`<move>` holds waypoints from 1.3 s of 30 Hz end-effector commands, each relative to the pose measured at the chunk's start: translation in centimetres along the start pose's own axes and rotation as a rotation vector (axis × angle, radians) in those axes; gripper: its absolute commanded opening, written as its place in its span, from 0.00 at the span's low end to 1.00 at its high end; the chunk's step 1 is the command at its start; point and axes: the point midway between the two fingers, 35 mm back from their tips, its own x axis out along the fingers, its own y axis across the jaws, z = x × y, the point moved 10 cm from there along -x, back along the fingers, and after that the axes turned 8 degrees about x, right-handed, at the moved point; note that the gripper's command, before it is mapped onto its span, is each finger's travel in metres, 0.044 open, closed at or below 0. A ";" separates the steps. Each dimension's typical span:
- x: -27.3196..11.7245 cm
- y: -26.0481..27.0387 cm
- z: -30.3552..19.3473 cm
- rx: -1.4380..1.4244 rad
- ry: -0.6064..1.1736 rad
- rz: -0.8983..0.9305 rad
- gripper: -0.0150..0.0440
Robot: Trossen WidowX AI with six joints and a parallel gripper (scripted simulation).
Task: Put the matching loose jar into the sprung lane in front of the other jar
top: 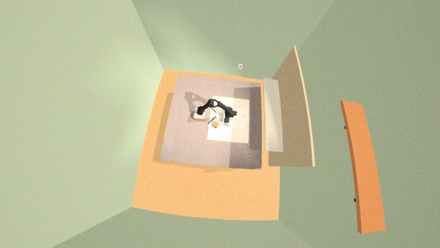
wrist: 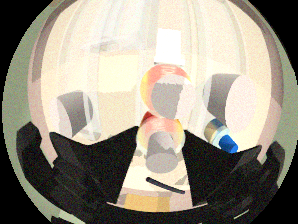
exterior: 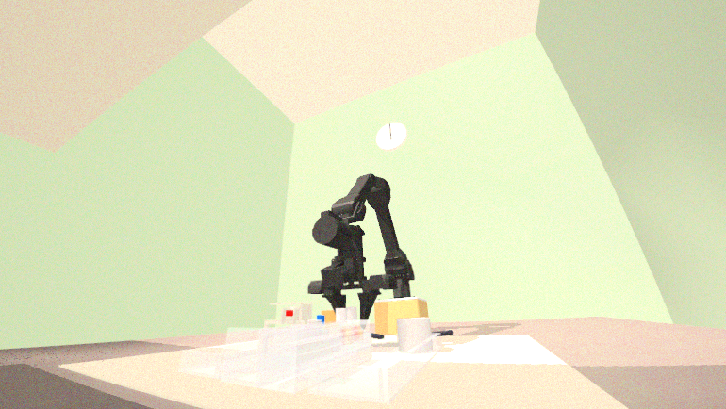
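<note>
My gripper is shut on the loose jar, a pale jar with a red band. It holds the jar upright and low at the front of the clear sprung lane. The matching jar stands just behind it in the lane, and the two look close together or touching. A white pusher plate shows behind the rear jar. The lane floor and the front stop are hidden by the jars and my fingers.
A bottle with a blue cap lies to the right of the fingers. Grey jars stand to the left and to the right. An orange box, a white jar and a black pen sit near the arm base.
</note>
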 end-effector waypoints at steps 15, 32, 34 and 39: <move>0.3 0.0 0.1 -0.003 -0.026 0.001 0.25; 0.3 -0.1 -0.1 -0.003 -0.026 0.001 0.25; 0.3 -0.1 -0.2 -0.003 -0.026 0.001 0.25; 0.3 -0.1 -0.3 -0.003 -0.026 0.001 0.25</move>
